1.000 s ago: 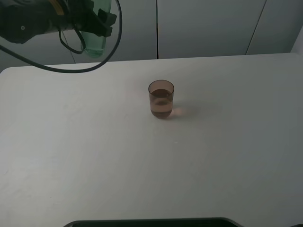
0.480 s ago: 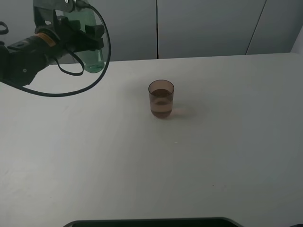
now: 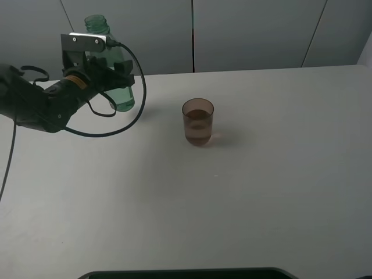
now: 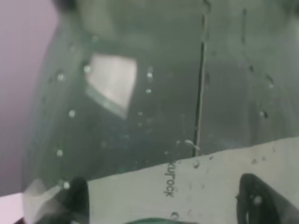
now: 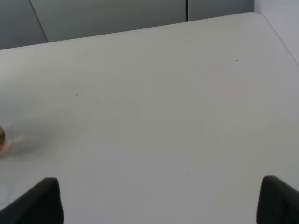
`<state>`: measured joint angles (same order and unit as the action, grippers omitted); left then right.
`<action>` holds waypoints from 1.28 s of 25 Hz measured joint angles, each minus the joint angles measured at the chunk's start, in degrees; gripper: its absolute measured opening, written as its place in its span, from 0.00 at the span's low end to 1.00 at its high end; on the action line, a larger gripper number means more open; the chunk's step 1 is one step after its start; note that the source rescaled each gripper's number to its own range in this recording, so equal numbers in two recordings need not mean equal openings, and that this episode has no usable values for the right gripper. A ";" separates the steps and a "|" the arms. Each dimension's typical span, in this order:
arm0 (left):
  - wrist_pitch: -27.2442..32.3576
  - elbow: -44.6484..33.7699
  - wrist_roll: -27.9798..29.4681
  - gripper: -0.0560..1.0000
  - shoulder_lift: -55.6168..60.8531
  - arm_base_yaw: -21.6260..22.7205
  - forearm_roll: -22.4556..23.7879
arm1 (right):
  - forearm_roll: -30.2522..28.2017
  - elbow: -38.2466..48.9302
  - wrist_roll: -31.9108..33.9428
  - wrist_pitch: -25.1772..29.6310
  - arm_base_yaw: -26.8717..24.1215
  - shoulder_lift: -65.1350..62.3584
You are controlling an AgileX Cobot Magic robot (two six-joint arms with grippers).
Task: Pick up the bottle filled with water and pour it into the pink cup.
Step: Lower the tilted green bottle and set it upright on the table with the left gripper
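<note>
The green-tinted bottle (image 3: 123, 97) stands upright and uncapped at the back left, its base at or just above the table; I cannot tell which. My left gripper (image 3: 110, 77) is shut on its middle. In the left wrist view the bottle (image 4: 154, 93) fills the frame, with droplets inside, between the gripper's (image 4: 168, 203) dark fingertips (image 4: 77, 196). The pink cup (image 3: 198, 122) stands mid-table to the right of the bottle, apart from it, with liquid inside. A sliver of the cup (image 5: 1, 136) shows in the right wrist view. My right gripper (image 5: 159, 200) is open and empty over bare table.
The white table (image 3: 261, 192) is bounded by grey wall panels (image 3: 250, 32) at the back. A dark bar (image 3: 186, 273) runs along the front edge. The left arm's cable (image 3: 136, 110) loops beside the bottle.
My left arm has come down and to the right with the bottle. The bottle has gone from high and partly out of frame to upright near the table. The cup has not moved.
</note>
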<state>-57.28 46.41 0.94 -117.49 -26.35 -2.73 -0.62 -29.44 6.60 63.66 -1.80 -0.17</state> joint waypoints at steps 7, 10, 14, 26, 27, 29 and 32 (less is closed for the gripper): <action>-6.31 0.00 -0.94 0.05 -5.39 0.00 -0.59 | 0.00 0.00 0.00 0.00 0.00 0.00; -6.66 0.00 -0.94 0.05 -6.13 0.00 -0.75 | 0.00 0.00 0.00 0.00 0.00 0.00; -7.28 0.00 -0.94 0.05 -6.13 0.00 -0.91 | 0.00 0.00 0.00 0.00 0.00 0.00; -7.18 0.00 0.12 0.57 -6.13 0.00 -1.31 | 0.00 0.00 0.00 0.00 0.00 0.00; -8.15 0.00 0.60 0.80 -6.13 0.00 -1.31 | 0.00 0.00 0.00 0.00 0.00 0.00; -9.04 0.00 1.53 0.93 -6.13 0.00 -1.31 | 0.00 0.00 0.00 0.00 0.00 0.00; -9.04 0.00 1.76 0.96 -6.13 0.00 -1.31 | 0.00 0.00 0.00 0.00 0.00 0.00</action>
<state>-66.32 46.41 2.70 -123.62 -26.35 -4.04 -0.62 -29.44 6.60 63.66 -1.80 -0.17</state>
